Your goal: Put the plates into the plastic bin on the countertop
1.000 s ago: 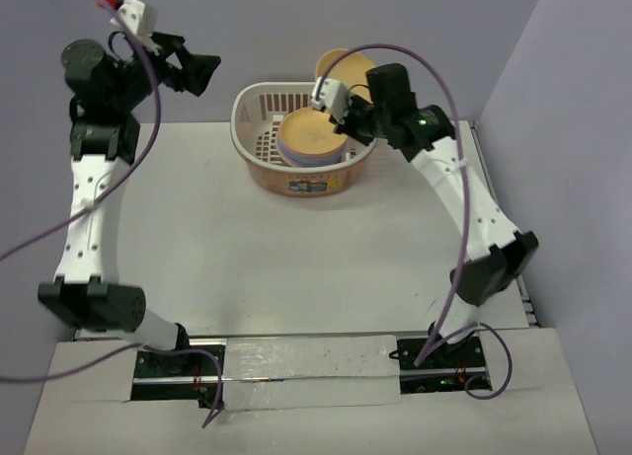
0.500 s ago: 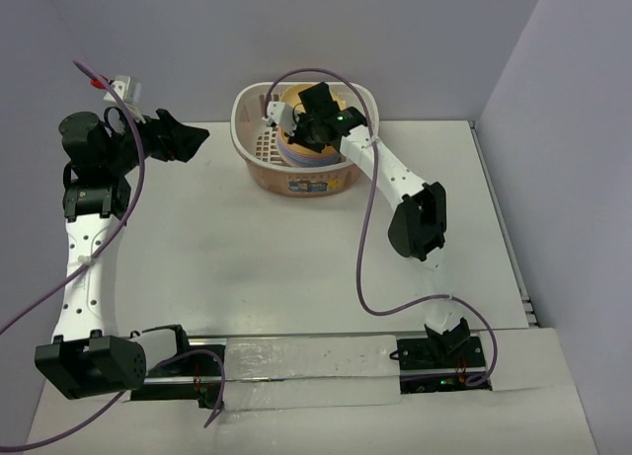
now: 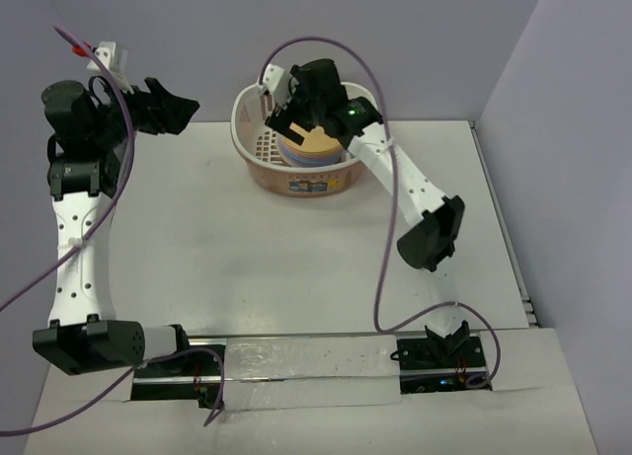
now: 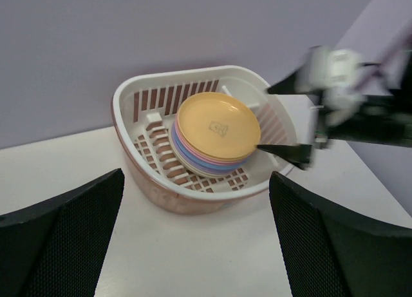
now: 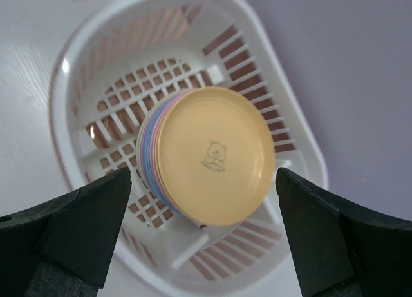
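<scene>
On the left, the left tool (image 3: 176, 113) hangs high over the far left corner of the surface (image 3: 276, 258), well apart from everything. Its two fingers are wide apart and hold nothing. It points toward the bin (image 3: 249, 108).

The bin stands in the middle at the back of the surface, close to the wall. Inside it lies a stack of plates (image 3: 311, 141), one on top of another, beside the little rack bars. The top plate (image 5: 215, 155) is yellow-orange with a small bear drawn in the middle. Pink, lilac and blue rims peek out from under it.

The right tool (image 3: 288, 114) hovers just above the stack, over the bin. Its fingers are apart too, with nothing between them, and they do not touch the plates.

No plate shows on the surface in any view. Every plate that can be seen is in the bin, so the job looks done, or very nearly. What seems left is for the right arm to lift away from the bin
</scene>
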Tool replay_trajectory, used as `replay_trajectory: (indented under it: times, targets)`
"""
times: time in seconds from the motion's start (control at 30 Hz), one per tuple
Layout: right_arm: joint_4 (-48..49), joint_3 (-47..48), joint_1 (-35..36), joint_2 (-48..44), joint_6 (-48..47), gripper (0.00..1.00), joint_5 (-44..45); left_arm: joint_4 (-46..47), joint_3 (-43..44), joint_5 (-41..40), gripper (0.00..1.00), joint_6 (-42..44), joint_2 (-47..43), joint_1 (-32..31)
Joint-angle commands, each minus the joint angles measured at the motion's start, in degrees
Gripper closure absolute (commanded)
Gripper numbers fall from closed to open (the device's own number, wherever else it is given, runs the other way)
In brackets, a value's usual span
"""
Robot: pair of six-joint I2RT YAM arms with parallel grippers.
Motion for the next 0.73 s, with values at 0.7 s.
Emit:
replay_trajectory:
  times: [0.7]
  targets:
    - [14.8,-60.0,-37.4,-47.8,38.4,0.0,-4.1,-4.5,-9.8,-25.9,0.01,7.3,8.3,0.4]
